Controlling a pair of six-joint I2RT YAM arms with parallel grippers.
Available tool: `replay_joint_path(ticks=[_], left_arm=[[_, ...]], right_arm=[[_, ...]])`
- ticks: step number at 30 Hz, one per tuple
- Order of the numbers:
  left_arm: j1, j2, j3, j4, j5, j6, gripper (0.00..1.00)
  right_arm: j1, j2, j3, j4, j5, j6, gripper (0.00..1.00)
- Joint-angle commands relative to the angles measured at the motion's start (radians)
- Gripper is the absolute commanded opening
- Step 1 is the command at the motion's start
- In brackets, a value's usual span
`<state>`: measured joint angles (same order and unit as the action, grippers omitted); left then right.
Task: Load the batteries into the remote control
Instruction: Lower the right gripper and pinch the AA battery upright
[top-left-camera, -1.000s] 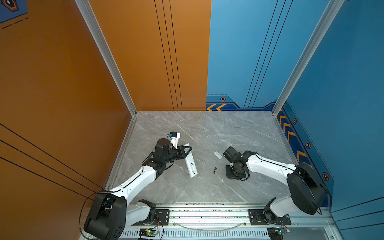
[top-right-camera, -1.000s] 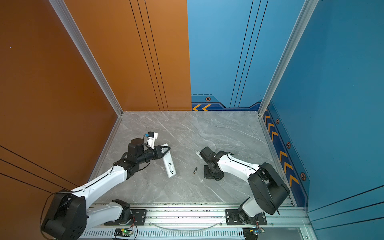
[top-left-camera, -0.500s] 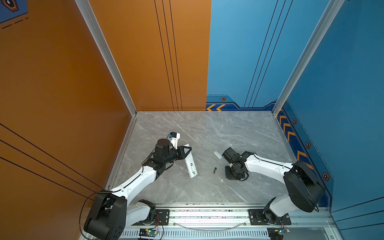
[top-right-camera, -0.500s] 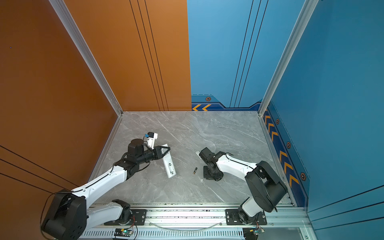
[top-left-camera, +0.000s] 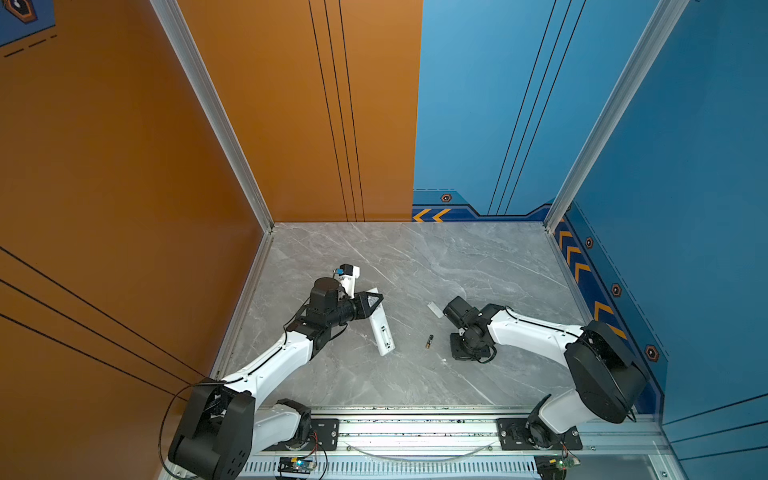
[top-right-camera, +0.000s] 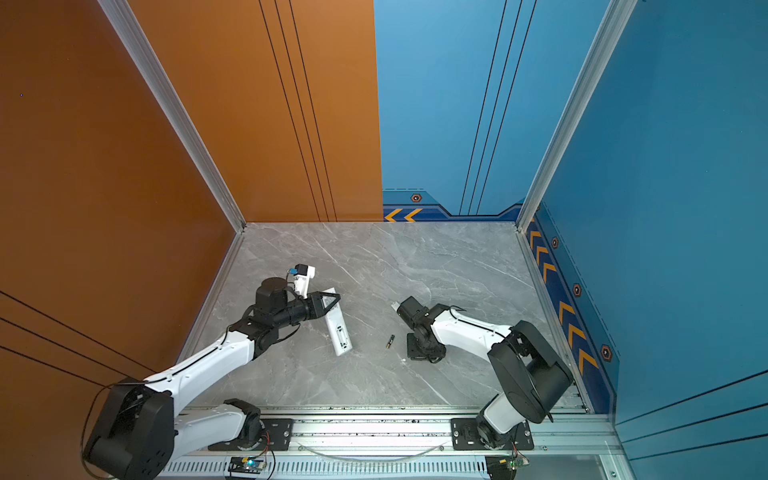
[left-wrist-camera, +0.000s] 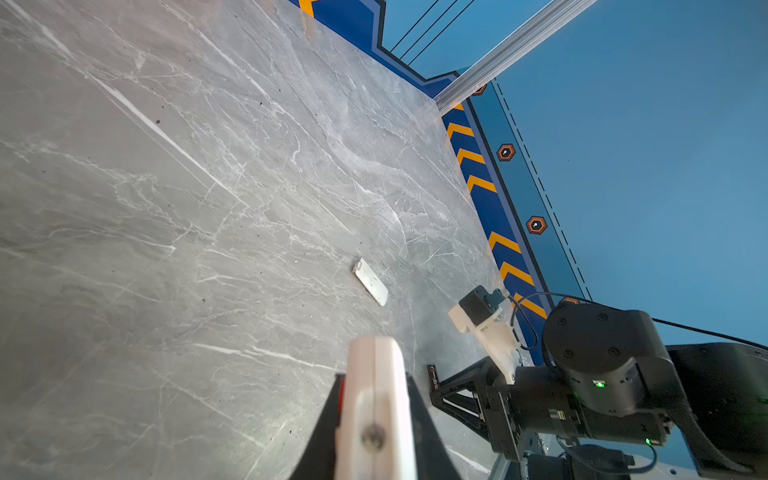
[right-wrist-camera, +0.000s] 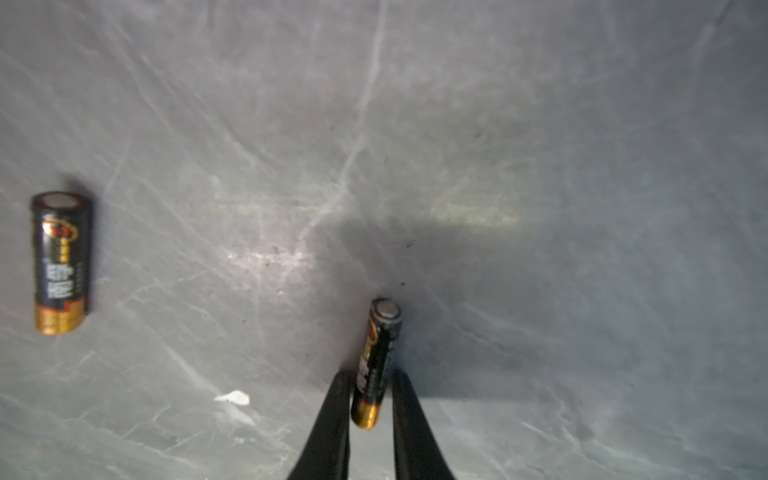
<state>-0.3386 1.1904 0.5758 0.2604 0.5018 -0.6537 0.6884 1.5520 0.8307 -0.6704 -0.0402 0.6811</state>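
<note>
Right wrist | battery (right-wrist-camera: 384, 328) inside right claw (right-wrist-camera: 371, 376) | contact unclear, blurred

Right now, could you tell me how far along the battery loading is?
Done: the cover is off, lying on the table, and the left hand grips the remote with its compartment exposed. In hand: the right hand has its jaws on either side of one battery; a firm pinch isn't clear. Left: both batteries must go in; the other battery lies loose on the table.
</note>
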Motion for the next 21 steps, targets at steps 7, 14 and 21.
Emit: replay_joint_path(ticks=[7, 14, 21], left_arm=[[0.007, -0.012, -0.015, 0.028, 0.021, -0.006, 0.00], [0.004, -0.018, -0.018, 0.028, 0.016, -0.015, 0.00], [0.000, -0.035, -0.037, 0.028, -0.003, -0.044, 0.00]], right_arm=[[0.007, 0.018, -0.071, 0.027, 0.025, 0.008, 0.06], [0.007, -0.021, -0.078, 0.028, 0.038, 0.008, 0.00], [0.055, -0.095, -0.072, 0.011, 0.060, -0.006, 0.00]])
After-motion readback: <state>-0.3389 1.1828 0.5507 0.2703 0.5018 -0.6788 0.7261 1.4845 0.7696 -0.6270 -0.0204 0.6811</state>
